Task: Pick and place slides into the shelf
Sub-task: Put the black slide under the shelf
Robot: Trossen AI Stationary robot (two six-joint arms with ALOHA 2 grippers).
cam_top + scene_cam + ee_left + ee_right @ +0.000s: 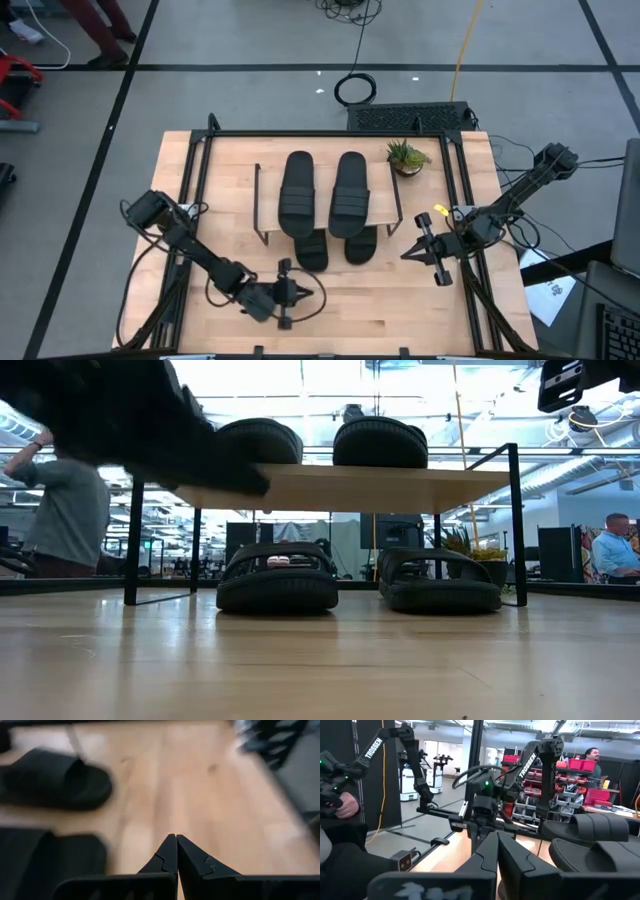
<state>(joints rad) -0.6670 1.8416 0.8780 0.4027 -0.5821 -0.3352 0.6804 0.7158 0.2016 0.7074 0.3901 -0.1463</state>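
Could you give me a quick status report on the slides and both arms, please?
Left end effector shut, empty. Right end effector likewise. Four slides at shelf: two on top, two beneath.

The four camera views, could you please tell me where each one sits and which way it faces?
High view: overhead, straight down on the table; both arms, shelf, slides.
Low view: tabletop height, level at the shelf; one arm, blurred.
Left wrist view: down at the table past the shut left gripper.
Right wrist view: across the table past the shut right gripper.
All share the slides.
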